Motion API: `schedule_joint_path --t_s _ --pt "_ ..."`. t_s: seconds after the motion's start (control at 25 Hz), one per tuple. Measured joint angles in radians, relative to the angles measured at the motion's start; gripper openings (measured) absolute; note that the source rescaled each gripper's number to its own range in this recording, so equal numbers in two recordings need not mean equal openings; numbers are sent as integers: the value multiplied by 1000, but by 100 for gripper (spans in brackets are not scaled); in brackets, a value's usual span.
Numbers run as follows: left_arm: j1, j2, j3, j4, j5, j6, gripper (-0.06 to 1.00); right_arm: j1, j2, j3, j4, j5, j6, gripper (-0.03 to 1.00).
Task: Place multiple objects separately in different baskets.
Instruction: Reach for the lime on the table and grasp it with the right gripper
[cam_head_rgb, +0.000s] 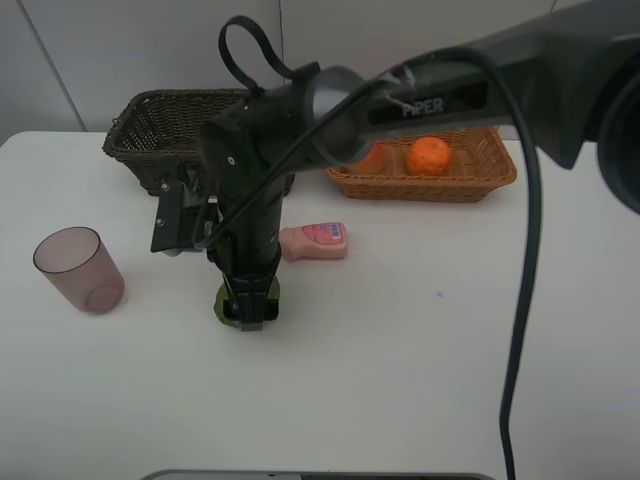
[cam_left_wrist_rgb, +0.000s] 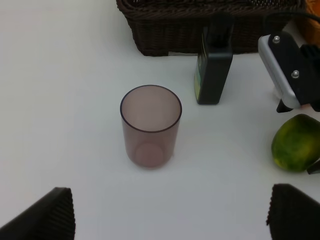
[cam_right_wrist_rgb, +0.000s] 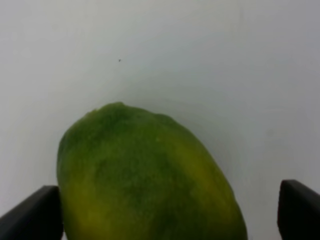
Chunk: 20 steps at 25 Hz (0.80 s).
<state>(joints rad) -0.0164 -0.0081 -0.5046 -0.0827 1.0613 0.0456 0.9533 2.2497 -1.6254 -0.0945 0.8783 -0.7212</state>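
My right gripper (cam_head_rgb: 247, 306) has reached across to the left and stands open over the green oval fruit (cam_head_rgb: 231, 300) on the table. In the right wrist view the fruit (cam_right_wrist_rgb: 145, 175) lies between the fingers, with a gap on one side. My left gripper (cam_left_wrist_rgb: 170, 215) is open and empty, with the purple-brown cup (cam_left_wrist_rgb: 150, 125) upright on the table ahead of it. The cup (cam_head_rgb: 80, 270) stands at the left. A pink bottle (cam_head_rgb: 315, 241) lies beside the right arm. A dark green bottle (cam_left_wrist_rgb: 214, 70) stands in front of the dark basket (cam_left_wrist_rgb: 165, 30).
The dark brown basket (cam_head_rgb: 150, 130) is at the back left. The light basket (cam_head_rgb: 480, 178) at the back right holds an orange (cam_head_rgb: 430, 155) and a red-orange fruit (cam_head_rgb: 370, 158), which the right arm partly hides. That arm spans the middle of the table.
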Motion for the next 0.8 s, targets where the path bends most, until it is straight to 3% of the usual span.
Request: schedule_joint_path --t_s 0.24,0.52,0.64,0.72,0.8 --pt "0 0 0 0 0 0 99 0 28 0 0 -6 0 89" --pt "0 0 0 0 0 0 99 0 35 0 0 -8 0 82" --pt "0 0 0 0 0 0 99 0 35 0 0 -8 0 67" --pt "0 0 0 0 0 0 99 0 35 0 -1 -8 0 43" --pt "0 0 0 0 0 0 99 0 35 0 -2 -11 0 38"
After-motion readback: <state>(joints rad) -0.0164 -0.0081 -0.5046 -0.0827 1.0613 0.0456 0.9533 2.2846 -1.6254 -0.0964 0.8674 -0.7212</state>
